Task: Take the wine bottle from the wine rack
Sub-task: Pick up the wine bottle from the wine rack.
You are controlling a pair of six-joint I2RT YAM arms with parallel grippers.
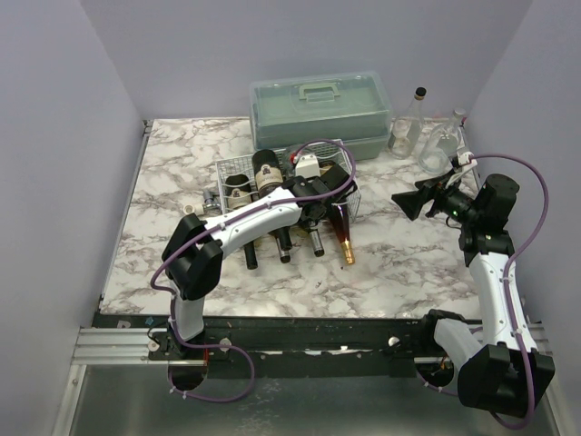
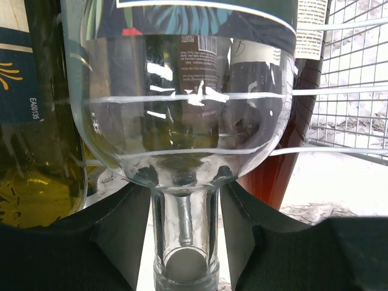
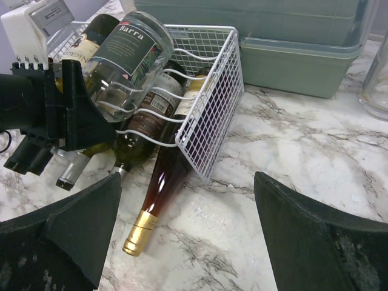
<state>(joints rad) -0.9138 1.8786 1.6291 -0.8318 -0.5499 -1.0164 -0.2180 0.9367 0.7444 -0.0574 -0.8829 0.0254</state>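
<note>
Overhead, a marble table (image 1: 408, 263) with a white wire rack (image 1: 351, 195) at its centre and a grey-green case (image 1: 320, 109) at the rack's 12 o'clock. Several bottles lie side by side in the rack, bases toward 12 o'clock and necks toward 6.

A clear bottle (image 3: 127, 60) lies on top of the other bottles (image 3: 151, 121), seemingly on the upper wires, with the same long axis.

The left gripper (image 2: 183, 200) sits at that bottle's neck end. In the left wrist view its fingers (image 2: 121, 236) stand at 9 and 3 o'clock of the neck, very close to the glass. Whether they are pressing on it cannot be told. The body runs straight away from them toward 12.

The right gripper (image 3: 188, 242) hangs at the rack's 3 o'clock, well apart and facing it. Its fingers are spread wide and hold nothing.

The left arm is plainly the nearer one. Once the neck is firmly held, the likely move is to draw it up and toward 6 o'clock, along the bottle's length.
</note>
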